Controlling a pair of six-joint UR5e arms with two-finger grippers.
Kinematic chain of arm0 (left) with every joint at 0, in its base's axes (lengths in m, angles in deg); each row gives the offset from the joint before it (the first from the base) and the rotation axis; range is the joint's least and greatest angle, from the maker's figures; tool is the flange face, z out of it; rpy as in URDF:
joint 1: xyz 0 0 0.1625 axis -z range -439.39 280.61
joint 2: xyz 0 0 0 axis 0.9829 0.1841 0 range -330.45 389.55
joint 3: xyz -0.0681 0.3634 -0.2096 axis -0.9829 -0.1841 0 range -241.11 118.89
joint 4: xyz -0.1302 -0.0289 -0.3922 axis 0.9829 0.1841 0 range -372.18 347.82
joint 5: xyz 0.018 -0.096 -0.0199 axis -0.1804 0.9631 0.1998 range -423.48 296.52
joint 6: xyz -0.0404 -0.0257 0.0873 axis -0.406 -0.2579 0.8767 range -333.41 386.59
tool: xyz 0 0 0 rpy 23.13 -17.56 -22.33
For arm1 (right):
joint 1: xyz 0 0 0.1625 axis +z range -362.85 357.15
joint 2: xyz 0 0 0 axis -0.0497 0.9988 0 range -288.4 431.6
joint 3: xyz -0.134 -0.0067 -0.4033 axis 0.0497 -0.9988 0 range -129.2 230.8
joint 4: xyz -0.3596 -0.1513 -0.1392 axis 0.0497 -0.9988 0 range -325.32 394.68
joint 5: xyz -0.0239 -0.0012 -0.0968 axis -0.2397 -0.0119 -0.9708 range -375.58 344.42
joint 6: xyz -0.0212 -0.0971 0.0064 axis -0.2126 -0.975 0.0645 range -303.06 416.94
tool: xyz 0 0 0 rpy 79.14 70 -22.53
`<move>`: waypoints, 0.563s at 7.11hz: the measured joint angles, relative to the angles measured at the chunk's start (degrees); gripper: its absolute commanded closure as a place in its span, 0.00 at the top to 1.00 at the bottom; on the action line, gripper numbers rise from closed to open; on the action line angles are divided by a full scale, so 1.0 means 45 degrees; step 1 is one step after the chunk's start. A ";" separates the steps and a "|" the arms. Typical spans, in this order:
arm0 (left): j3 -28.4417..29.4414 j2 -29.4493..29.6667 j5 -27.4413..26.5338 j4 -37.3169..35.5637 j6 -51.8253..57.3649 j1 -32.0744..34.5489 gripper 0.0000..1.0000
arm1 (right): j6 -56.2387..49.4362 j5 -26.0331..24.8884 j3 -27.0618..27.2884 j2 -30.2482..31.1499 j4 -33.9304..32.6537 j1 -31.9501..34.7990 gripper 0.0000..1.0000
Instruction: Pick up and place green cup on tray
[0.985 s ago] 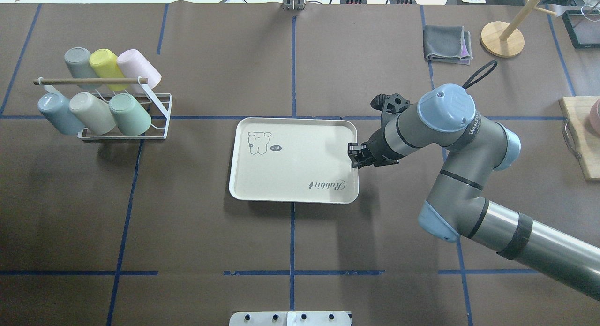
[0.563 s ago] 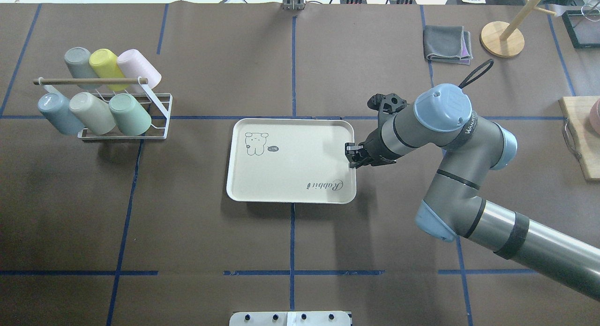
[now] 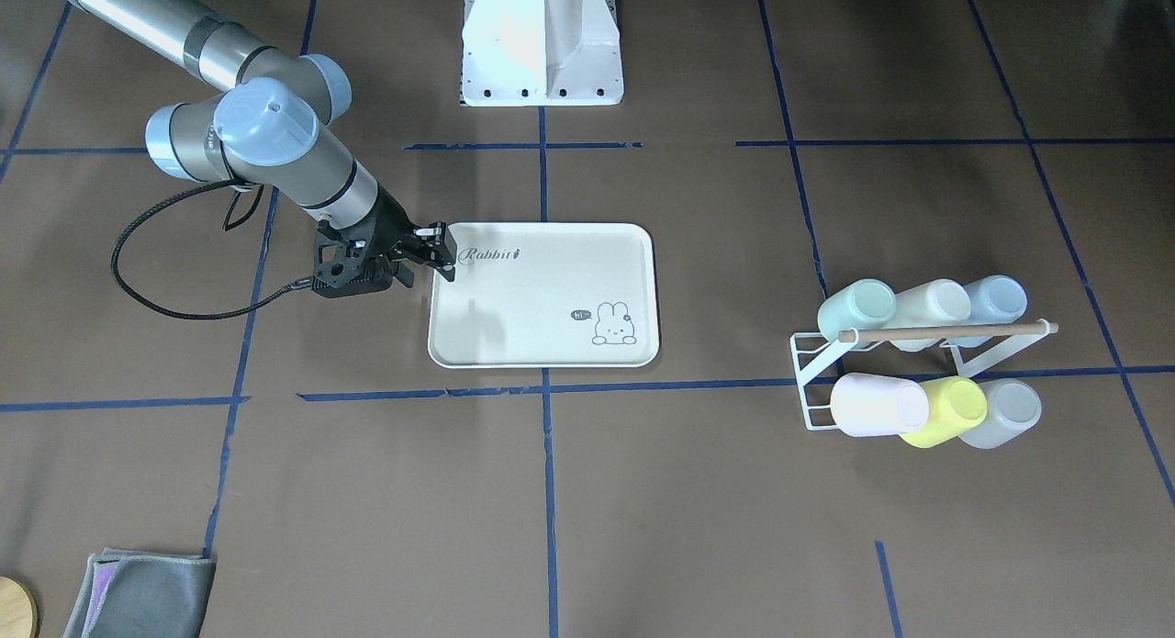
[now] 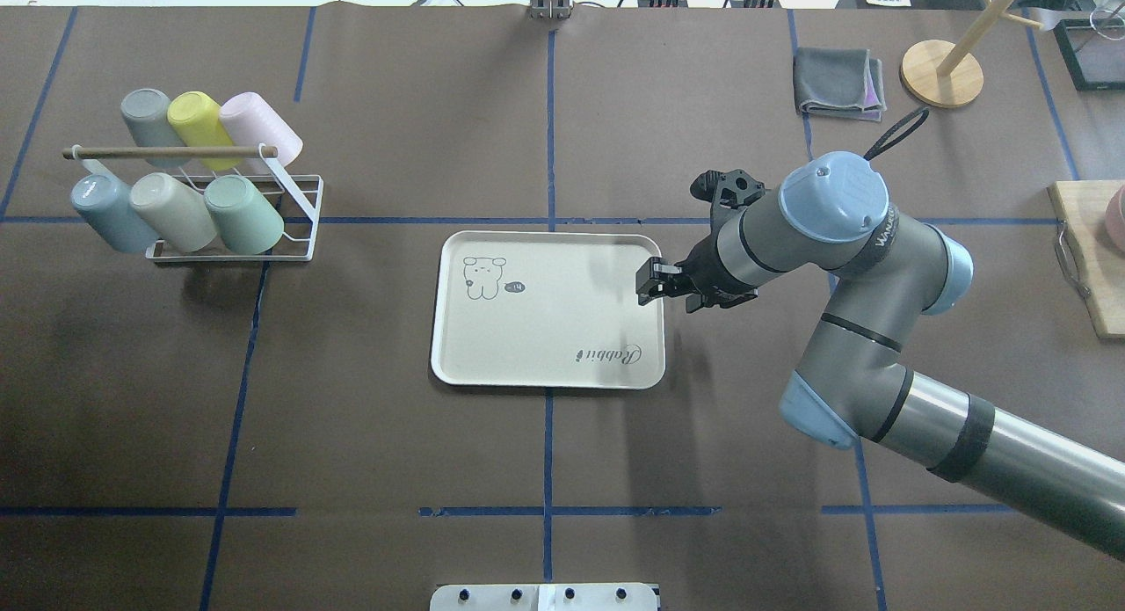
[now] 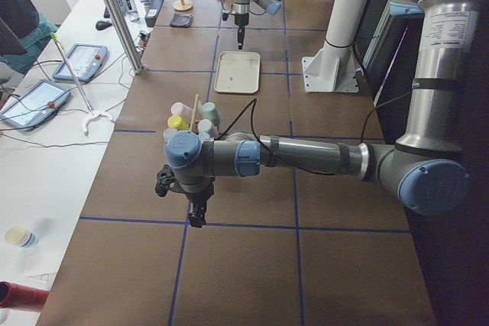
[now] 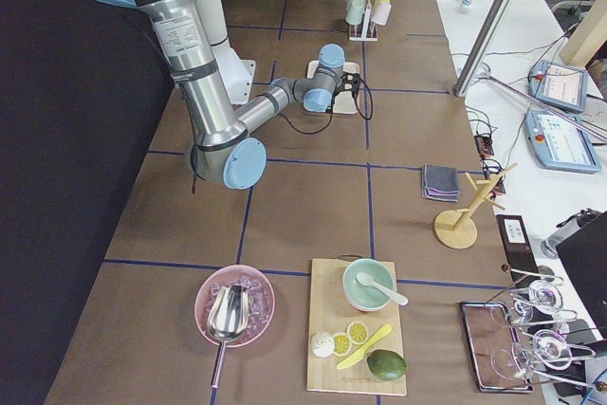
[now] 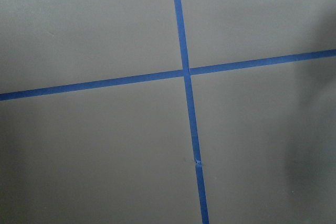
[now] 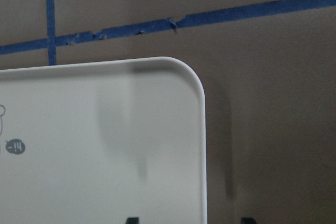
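The green cup (image 4: pixel 243 213) lies on its side in the front row of a white wire rack (image 4: pixel 301 214) at the far left; it also shows in the front-facing view (image 3: pixel 856 309). The cream tray (image 4: pixel 545 330) with the bunny drawing lies flat at the table's middle. My right gripper (image 4: pixel 652 286) is open at the tray's right rim, one fingertip over the tray and one outside it. The right wrist view shows the tray's corner (image 8: pixel 105 145). My left gripper (image 5: pixel 197 215) shows only in the exterior left view, near the rack's end of the table; I cannot tell its state.
The rack holds several other cups, among them a yellow one (image 4: pixel 195 119) and a blue-grey one (image 4: pixel 98 211), under a wooden bar (image 4: pixel 167 152). A grey cloth (image 4: pixel 839 82) and a wooden stand (image 4: pixel 941 73) sit at the far right. A cutting board (image 4: pixel 1090 259) is at the right edge.
The tray sits about where it was, at the same slight angle to the tape lines. My right gripper has shifted slightly left along its right rim.
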 measured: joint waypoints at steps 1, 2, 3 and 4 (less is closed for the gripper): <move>-0.0431 -0.0026 0.0009 -0.0003 0.0004 0.0000 1.00 | 0.0003 0.0126 0.0170 0.0020 -0.0195 0.0279 1.00; -0.0989 -0.0071 0.0358 -0.0005 -0.0009 0.0000 1.00 | 0.0000 0.0336 0.0555 0.0060 -0.0763 0.0674 1.00; -0.1454 0.0010 0.0964 0.0041 -0.0019 -0.0004 1.00 | -0.0013 0.0552 0.1120 0.0113 -0.1619 0.1106 1.00; -0.2016 0.0233 0.1148 0.0065 -0.0012 -0.0118 0.99 | -0.0078 0.0711 0.1624 0.0164 -0.2423 0.1538 1.00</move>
